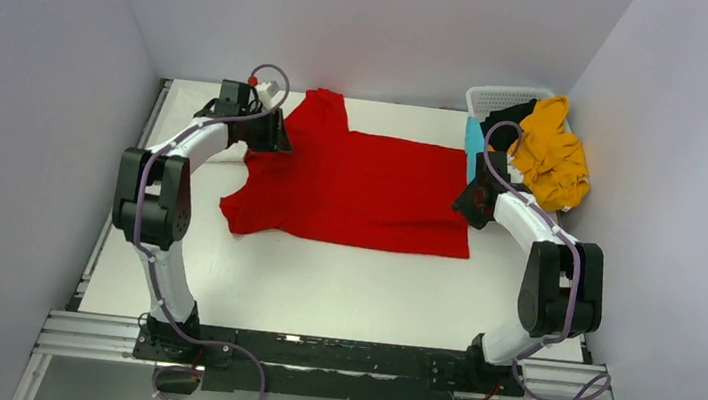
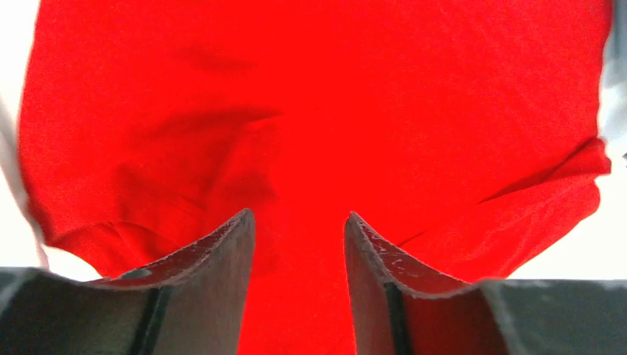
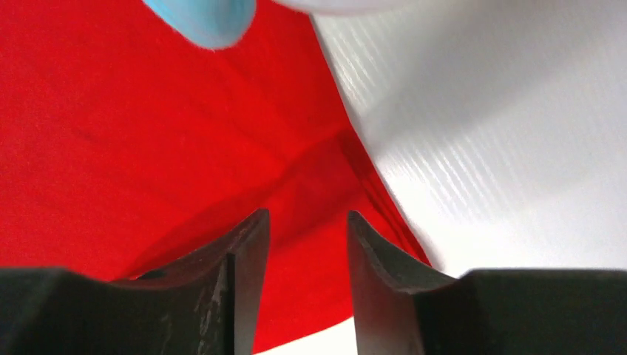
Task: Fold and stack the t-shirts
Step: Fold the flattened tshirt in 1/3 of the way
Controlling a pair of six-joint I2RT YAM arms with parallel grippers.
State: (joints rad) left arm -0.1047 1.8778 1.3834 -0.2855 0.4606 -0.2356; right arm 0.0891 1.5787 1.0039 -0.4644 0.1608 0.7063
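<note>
At L gripper (image 2: 299,220): jaws parted, nothing pinched, red t-shirt (image 2: 318,111) slack under the tips. Same at R gripper (image 3: 307,216): parted, empty, low over the hem corner w/ a small crease, bare table (image 3: 503,133) just beside.

Out from there: red t-shirt spread sideways mid-table, collar end by L gripper, hem end by R gripper, one sleeve poking out on the far side. Off right, in and around the basket (image 1: 502,98): mustard t-shirt (image 1: 556,158), black t-shirt (image 1: 509,112), teal t-shirt (image 1: 474,145), all heaped, unfolded.

Looks like the lay-flat stage, prob. not first shirt of several.

To do it well: drop both tips together, pinch at matching pts on the far edge, keep cloth taut btw the arms, bring far edge over to near edge evenly. Smooth that hem crease first, else prob. locked into the fold.
</note>
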